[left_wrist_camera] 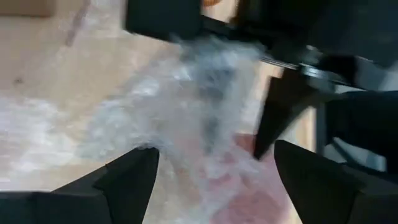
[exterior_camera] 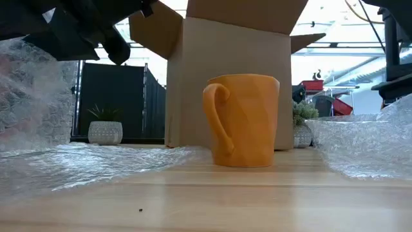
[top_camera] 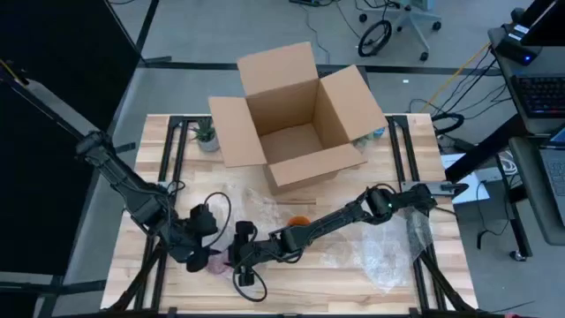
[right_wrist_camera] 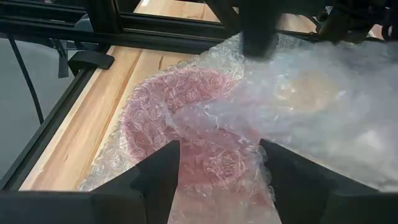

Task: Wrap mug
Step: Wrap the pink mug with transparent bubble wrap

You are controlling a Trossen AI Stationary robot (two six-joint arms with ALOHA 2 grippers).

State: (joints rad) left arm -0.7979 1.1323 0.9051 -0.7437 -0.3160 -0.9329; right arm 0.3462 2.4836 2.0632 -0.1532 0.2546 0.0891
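Grippers met near the table's near-left edge in the high view: the left gripper [top_camera: 205,256] and the right gripper [top_camera: 240,254] both sat at a pinkish mug bundled in clear bubble wrap [top_camera: 217,261]. An open brown cardboard box [top_camera: 296,119] stood at the far side, and a loose crumpled sheet of clear bubble wrap [top_camera: 393,252] lay near right.

Low view showed an orange ceramic mug [exterior_camera: 243,120] standing upright, long axis vertical, handle pointing left, before the box.

Left wrist view had the left gripper's fingers [left_wrist_camera: 127,177] spread apart, wrap between them; contact was unclear.

Right wrist view had the right fingers [right_wrist_camera: 158,171] parted around the pink wrapped bundle [right_wrist_camera: 186,124], which lay near the table's edge; its orientation could not be told.
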